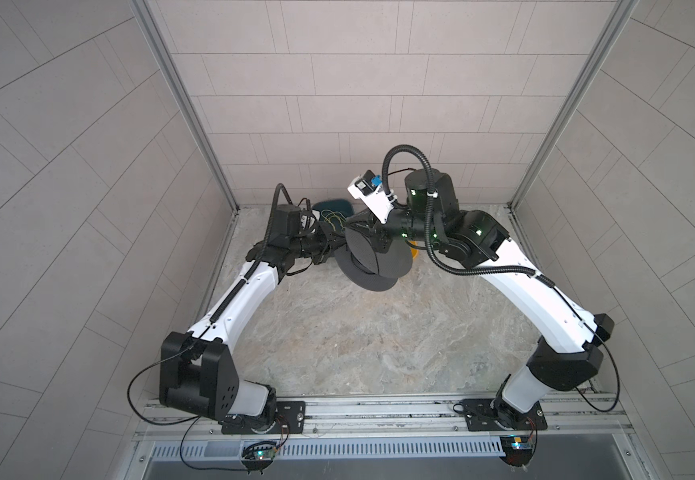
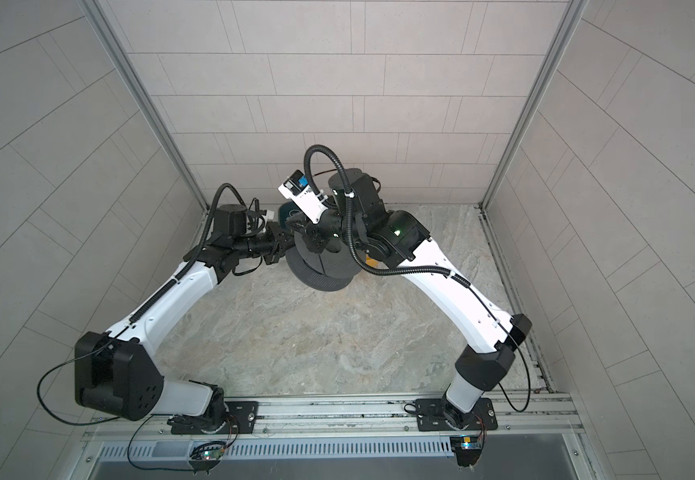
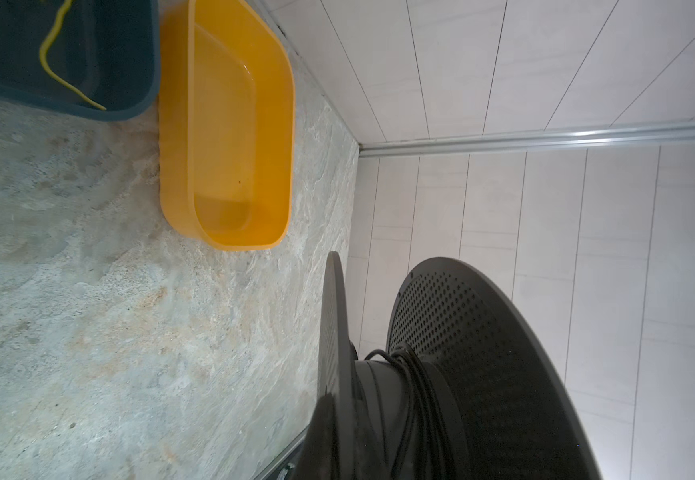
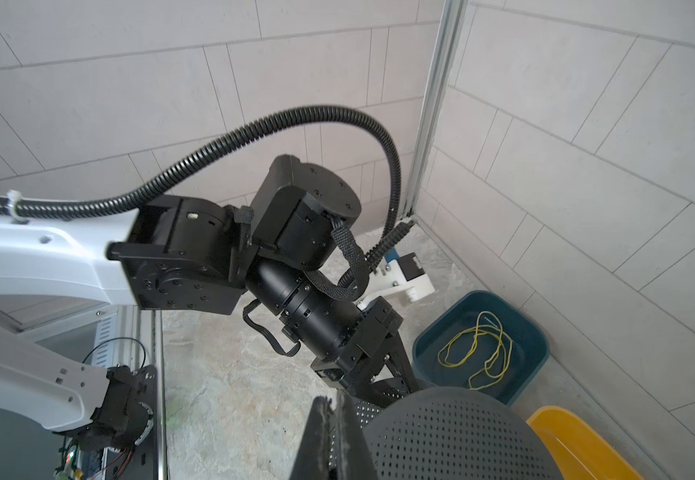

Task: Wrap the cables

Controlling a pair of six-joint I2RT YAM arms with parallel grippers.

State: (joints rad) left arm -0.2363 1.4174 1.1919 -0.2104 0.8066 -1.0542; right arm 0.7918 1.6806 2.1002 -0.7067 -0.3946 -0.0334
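A black spool (image 1: pixel 373 266) with two perforated flanges hangs tilted above the table's far middle, held between both arms. The cables (image 3: pixel 416 386), one thin glossy black cord, lie wound in several turns round its hub. My left gripper (image 3: pixel 335 415) is shut on the edge of one flange; it also shows from outside as the left gripper (image 4: pixel 379 370) in the right wrist view. My right gripper (image 4: pixel 331 419) is shut on a flange edge from the opposite side. In both top views the jaws sit close against the spool (image 2: pixel 321 270), partly hidden by the wrists.
A dark teal bin (image 4: pixel 524 328) by the back wall holds a loose yellow-green cord (image 4: pixel 478 349). An orange bin (image 3: pixel 179 124) stands beside it, with nothing in it. The right arm's ribbed hose (image 1: pixel 404 151) arches over the spool. Tiled walls close three sides.
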